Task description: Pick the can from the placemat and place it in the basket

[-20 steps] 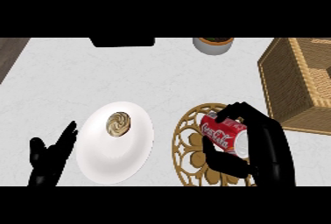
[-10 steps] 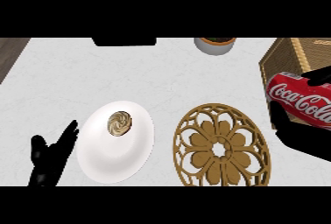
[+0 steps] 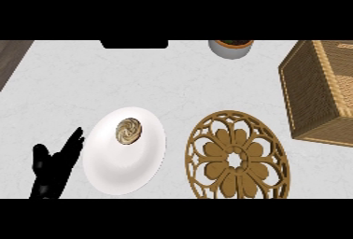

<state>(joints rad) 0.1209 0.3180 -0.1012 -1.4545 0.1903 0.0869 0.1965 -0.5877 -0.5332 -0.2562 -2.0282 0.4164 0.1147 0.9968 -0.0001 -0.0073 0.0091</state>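
Can showing nowhere, so no label or long axis readable. Placemat (image 3: 238,155) lying bare beside basket (image 3: 321,91). Left hand (image 3: 55,168) resting lower left, fingers straight and together. Right hand out of view.

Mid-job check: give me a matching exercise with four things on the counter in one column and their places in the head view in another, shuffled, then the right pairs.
Things:
1. wicker basket
2. white plate
3. gold placemat
4. left hand

Places:
A. lower left edge, fingers up
B. right edge
C. lower middle, right of the plate
D. between the hand and the placemat

Pairs: 1-B, 2-D, 3-C, 4-A
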